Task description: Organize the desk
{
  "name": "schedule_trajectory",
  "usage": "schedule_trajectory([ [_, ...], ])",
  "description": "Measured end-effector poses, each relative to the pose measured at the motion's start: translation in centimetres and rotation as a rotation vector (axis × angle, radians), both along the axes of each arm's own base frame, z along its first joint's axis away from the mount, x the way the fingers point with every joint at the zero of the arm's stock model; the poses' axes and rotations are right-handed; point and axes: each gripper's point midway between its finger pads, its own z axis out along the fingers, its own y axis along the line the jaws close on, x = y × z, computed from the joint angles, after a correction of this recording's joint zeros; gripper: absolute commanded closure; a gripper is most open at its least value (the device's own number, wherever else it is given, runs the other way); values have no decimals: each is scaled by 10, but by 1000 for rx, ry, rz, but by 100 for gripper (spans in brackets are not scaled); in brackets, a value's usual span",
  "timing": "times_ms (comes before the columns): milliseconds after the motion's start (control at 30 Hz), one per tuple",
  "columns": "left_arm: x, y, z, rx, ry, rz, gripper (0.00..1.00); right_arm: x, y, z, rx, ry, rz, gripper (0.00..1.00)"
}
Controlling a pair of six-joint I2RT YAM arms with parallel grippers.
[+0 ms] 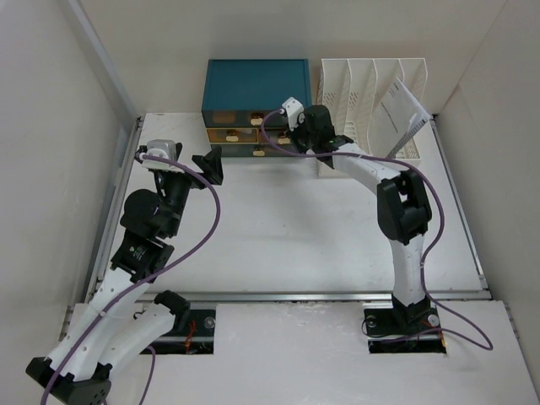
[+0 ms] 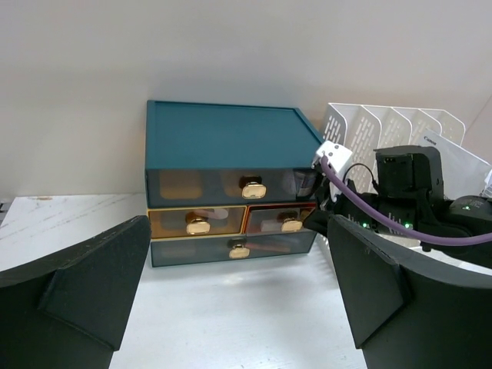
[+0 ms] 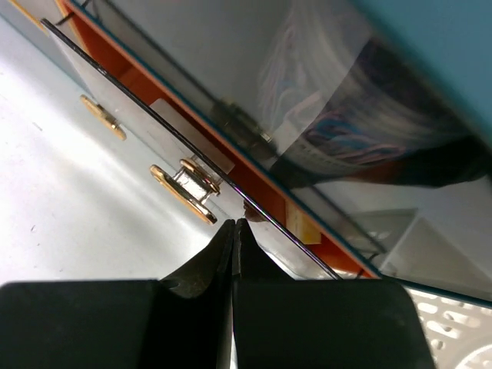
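A teal drawer box [image 1: 256,80] with gold knobs [image 2: 253,187] is set just beside a white slotted file rack [image 1: 363,80], in which a printed sheet [image 1: 402,110] is held at a tilt.

"Canon" is printed on the white sheet [image 2: 452,156] in the file rack [image 2: 361,127]

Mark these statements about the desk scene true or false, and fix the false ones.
1. The left pincer stands open. True.
2. The right pincer grips a drawer knob. False: its tips meet with nothing between them, beside a gold knob.
3. The drawer box is red. False: it is teal.
4. A sheet of paper stands in the white file rack. True.
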Motion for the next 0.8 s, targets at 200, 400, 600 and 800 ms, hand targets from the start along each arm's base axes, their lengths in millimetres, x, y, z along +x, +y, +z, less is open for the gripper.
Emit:
schedule_trajectory([
  [200,0,0,0,6,-1,1,1,3,0,6,-21,-36,-19,100],
  [400,0,0,0,8,-2,0,1,6,-5,7,-48,-53,-46,100],
  [600,0,-1,0,9,-2,-4,1,10,-10,11,-60,-78,-80,100],
  [800,0,-1,0,9,-2,-4,1,11,-12,12,-67,-86,-99,100],
])
